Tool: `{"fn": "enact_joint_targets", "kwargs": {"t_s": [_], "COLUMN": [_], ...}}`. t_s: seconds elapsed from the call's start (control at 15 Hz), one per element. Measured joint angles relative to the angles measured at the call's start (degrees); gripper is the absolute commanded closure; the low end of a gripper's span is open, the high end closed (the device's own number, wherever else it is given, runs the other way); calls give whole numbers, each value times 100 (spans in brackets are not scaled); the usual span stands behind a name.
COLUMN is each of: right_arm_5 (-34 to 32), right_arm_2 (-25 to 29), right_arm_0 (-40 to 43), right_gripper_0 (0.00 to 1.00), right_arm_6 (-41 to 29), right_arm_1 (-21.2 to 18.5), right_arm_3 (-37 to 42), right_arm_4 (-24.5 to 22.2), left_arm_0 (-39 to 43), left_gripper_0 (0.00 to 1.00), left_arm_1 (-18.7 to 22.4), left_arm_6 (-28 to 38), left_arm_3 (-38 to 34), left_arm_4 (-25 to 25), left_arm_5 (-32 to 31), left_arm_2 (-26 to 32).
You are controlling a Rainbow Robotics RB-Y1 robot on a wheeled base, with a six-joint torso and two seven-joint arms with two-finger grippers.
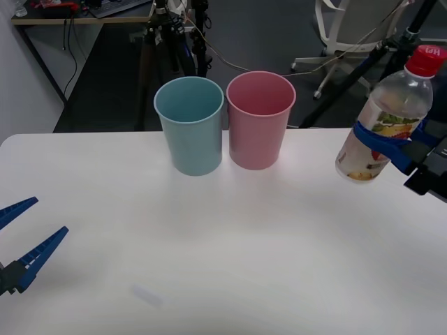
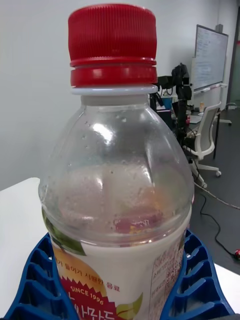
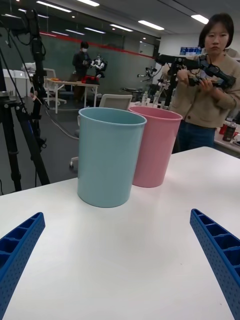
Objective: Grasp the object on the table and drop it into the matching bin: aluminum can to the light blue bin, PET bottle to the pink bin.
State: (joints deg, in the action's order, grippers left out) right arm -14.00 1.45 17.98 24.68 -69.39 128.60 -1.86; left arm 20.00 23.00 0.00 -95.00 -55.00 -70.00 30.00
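Right hand [image 1: 391, 148] pinches a small clear plastic bottle [image 1: 383, 122] in the air, right of the bins.

The bottle leans, its red screw cap [image 1: 426, 59] uppermost, with a yellow-orange label with red lettering; blue ribbed fingers [image 2: 197, 285] clasp that label. Left hand [image 1: 21, 234] hovers spread over the white worktop [image 1: 230, 244]. The tall light blue plastic bin [image 1: 190, 124] and tall pink plastic bin [image 1: 260, 118] stand side by side.

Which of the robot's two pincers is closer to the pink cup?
The right pincer, holding the bottle in the air off to the side of the pink cup. The left pincer sits open, above the table's near corner.
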Motion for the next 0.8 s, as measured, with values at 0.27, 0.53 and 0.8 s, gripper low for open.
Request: {"fn": "enact_joint_targets", "kwargs": {"t_s": [0.27,0.53,0.8], "right_arm_5": [482,756,787], "right_arm_2": [-601,-1899,-3263], "right_arm_0": [-1101,-2883,-4749], "right_gripper_0": [100,100,100], "right_arm_6": [-89,-231,-366], "right_arm_1": [-292,-283,86], "right_arm_3": [-57,-811,-2027], "right_arm_4": [388,440,476], "left_arm_0": [1,0,1], "left_gripper_0": [0,0,0], "left_arm_1": [0,0,0], "left_arm_6": [0,0,0], "left_arm_3": [0,0,0], "left_arm_4": [0,0,0], "left_arm_5": [0,0,0], "left_arm_2": [0,0,0]}}
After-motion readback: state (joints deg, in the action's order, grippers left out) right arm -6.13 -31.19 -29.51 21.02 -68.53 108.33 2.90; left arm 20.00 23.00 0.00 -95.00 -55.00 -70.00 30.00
